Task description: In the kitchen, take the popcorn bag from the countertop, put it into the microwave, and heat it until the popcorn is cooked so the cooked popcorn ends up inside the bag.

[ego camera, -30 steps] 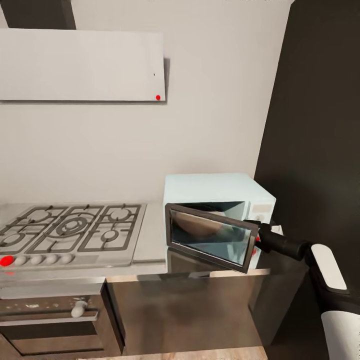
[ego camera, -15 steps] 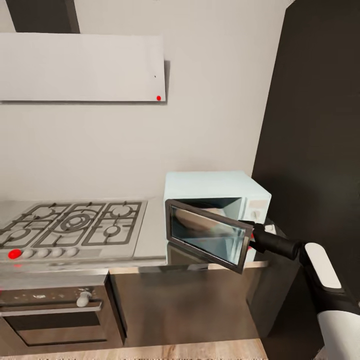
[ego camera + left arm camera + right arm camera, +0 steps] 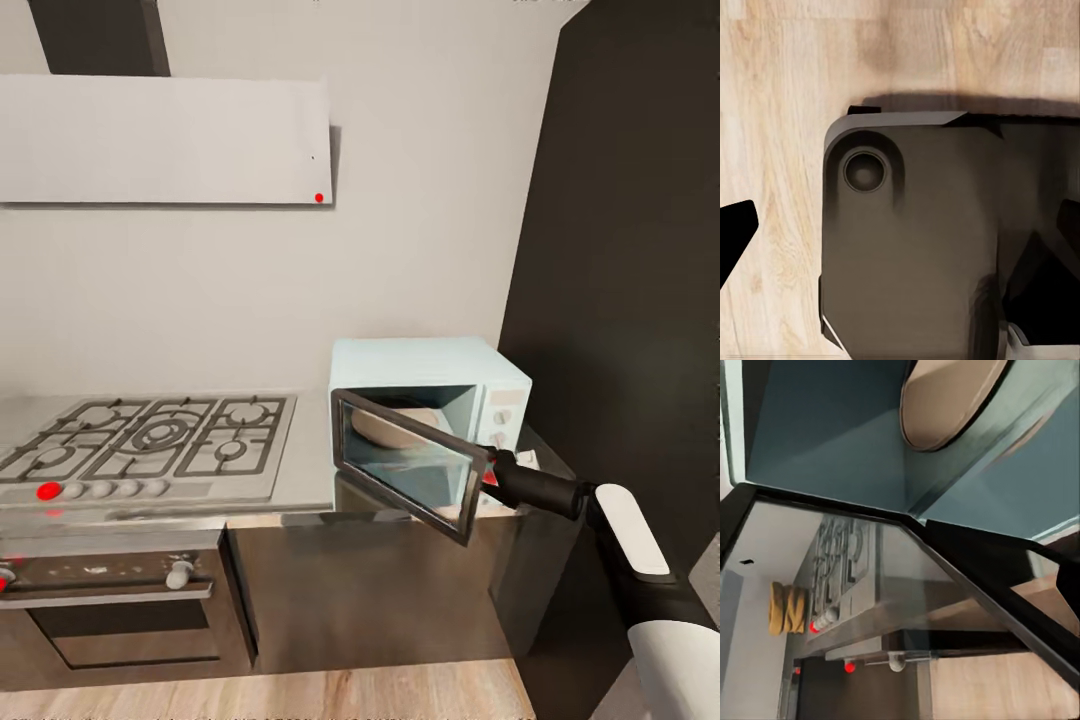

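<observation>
You get soft, even light; the microwave door (image 3: pixel 415 463) glass mirrors the room, and a blurred shadow crosses the floor (image 3: pixel 787 97).

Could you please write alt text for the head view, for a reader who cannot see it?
The right gripper reaches to the free edge of the half-open dark glass door of the pale blue microwave, whose tan turntable shows inside. The microwave sits on the grey countertop beside a gas hob that is beneath a white hood.
</observation>
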Motion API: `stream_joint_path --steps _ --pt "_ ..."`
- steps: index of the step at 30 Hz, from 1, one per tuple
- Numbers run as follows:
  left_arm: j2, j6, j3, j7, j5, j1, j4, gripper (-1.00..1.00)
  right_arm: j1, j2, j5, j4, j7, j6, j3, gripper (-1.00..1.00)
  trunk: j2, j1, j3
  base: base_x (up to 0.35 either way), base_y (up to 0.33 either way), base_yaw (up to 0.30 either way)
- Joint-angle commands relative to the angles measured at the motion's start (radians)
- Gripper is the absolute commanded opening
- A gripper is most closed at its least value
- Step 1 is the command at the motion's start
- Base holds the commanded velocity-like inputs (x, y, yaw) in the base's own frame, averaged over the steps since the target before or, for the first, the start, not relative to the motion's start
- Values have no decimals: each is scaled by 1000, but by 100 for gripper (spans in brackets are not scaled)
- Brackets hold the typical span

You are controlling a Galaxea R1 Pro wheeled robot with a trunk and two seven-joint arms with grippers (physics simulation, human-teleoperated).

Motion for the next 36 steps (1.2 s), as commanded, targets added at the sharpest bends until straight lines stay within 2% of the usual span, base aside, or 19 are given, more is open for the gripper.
stream_joint_path --steps 1,6,8,11,13,22,36 --pt "-1 -1 1 0 2 0 -2 100 -1 0 -10 -1 -9 4 -1 100 -1 0 -1 -55 0 7" --pt "0 -1 1 0 2 0 -2 100 -1 0 -11 -6 -14 4 3 100 -1 0 2 -119 -38 126" --pt "0 -1 1 0 2 0 -2 100 -1 0 -11 -7 -13 4 25 100 -1 0 3 -36 -12 30" --pt "0 -1 1 0 2 0 -2 100 -1 0 -12 -10 -13 4 78 100 -1 0 4 -9 -3 124" --pt "0 -1 1 0 2 0 -1 100 -1 0 -13 -11 -14 4 90 100 -1 0 6 -2 -1 208" --pt "-1 -1 1 0 2 0 0 100 -1 0 -13 -11 -15 4 114 100 -1 0 16 -141 -42 211" --pt "1 -1 1 0 2 0 0 100 -1 0 -12 -13 -14 4 119 100 -1 0 18 -83 -32 49"
